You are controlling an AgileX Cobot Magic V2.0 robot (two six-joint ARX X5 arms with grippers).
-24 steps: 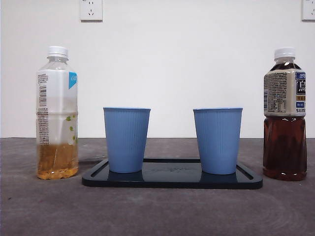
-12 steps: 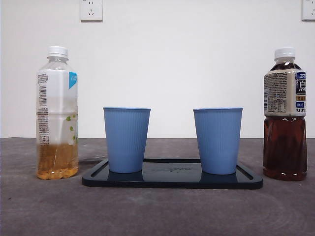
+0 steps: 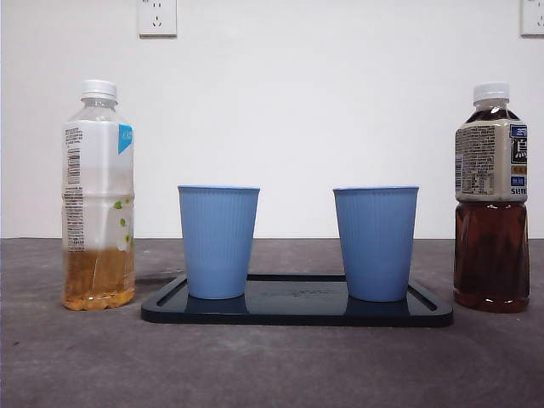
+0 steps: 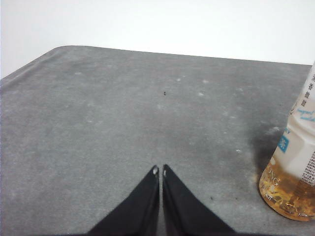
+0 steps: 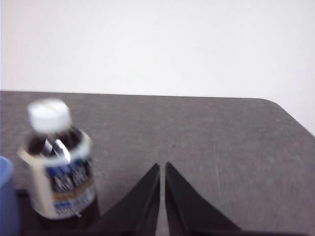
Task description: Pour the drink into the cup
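Two blue ribbed cups, one on the left [image 3: 218,241] and one on the right [image 3: 376,242], stand upright on a black tray [image 3: 297,310]. A capped bottle of pale amber drink [image 3: 99,195] stands left of the tray; its base [image 4: 291,172] shows in the left wrist view. A capped bottle of dark tea [image 3: 491,199] stands right of the tray and appears in the right wrist view as well [image 5: 59,167]. My left gripper [image 4: 159,170] is shut and empty over bare table beside the pale bottle. My right gripper [image 5: 162,167] is shut and empty beside the dark bottle. Neither arm shows in the front view.
The grey table [image 3: 272,365] runs to a white wall with two sockets, one [image 3: 157,17] high on the left. The table's rounded far corners show in both wrist views. The edge of a blue cup [image 5: 7,196] is beside the dark bottle.
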